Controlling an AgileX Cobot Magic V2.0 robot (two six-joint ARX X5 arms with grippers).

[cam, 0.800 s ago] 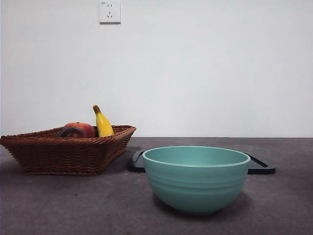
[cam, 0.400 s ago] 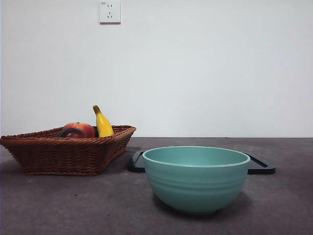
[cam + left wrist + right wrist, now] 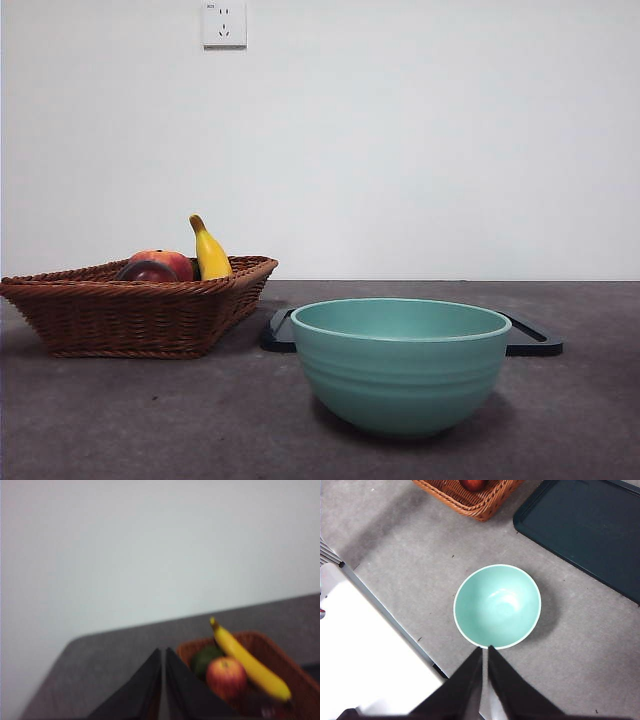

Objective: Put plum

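Observation:
The plum (image 3: 147,272) shows as a dark maroon round fruit low in the wicker basket (image 3: 130,310) at the table's left, only its top above the rim. A red-orange fruit (image 3: 170,262) and a yellow banana (image 3: 210,252) lie right behind it. My left gripper (image 3: 163,651) is shut and empty, held in the air off to one side of the basket (image 3: 280,655). High over the table, my right gripper (image 3: 485,649) is shut and empty, looking down on the teal bowl (image 3: 497,605). Neither arm appears in the front view.
The teal bowl (image 3: 400,360) stands empty at the front middle. A flat dark tray (image 3: 535,342) lies behind it, to the right of the basket. In the left wrist view a dark green fruit (image 3: 205,660) sits beside the red-orange fruit (image 3: 226,677).

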